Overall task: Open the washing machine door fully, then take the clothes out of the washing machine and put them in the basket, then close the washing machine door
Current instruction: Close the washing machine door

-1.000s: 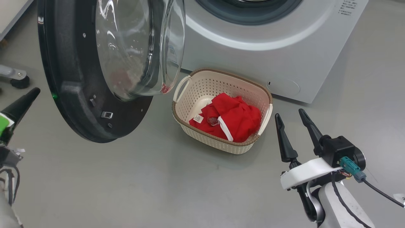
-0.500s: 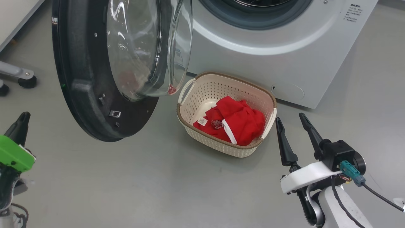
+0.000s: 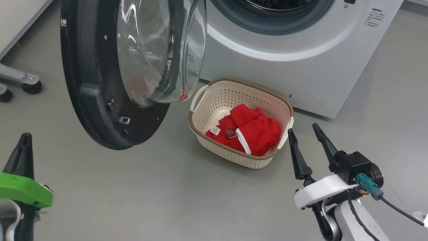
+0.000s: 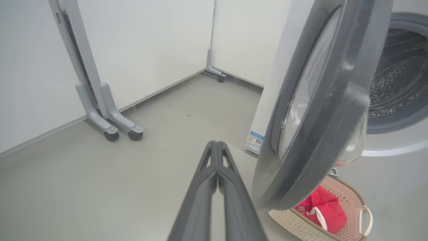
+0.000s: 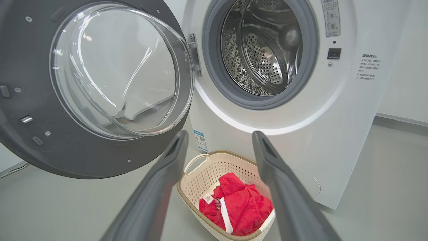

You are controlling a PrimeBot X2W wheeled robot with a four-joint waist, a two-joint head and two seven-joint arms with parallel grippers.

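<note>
While the bright red fabric garment (image 3: 257, 132) lies in the cream perforated plastic basket (image 3: 240, 97), left gripper (image 4: 216, 145) is clenched empty, right gripper (image 3: 302, 128) spread apart, holding nothing.

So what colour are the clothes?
The clothes are red with white trim, clearest in the right wrist view.

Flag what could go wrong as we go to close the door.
1. The washing machine door hangs wide open, its glass bowl near a handle of the basket. Swinging it shut might clip the basket; clearance is unclear.
2. The left gripper is shut and apart from the door's outer side. Its narrow tips could slip on that glossy curve.
3. The open right gripper sits close to the basket's right rim and could nudge it, with the clothes inside.
</note>
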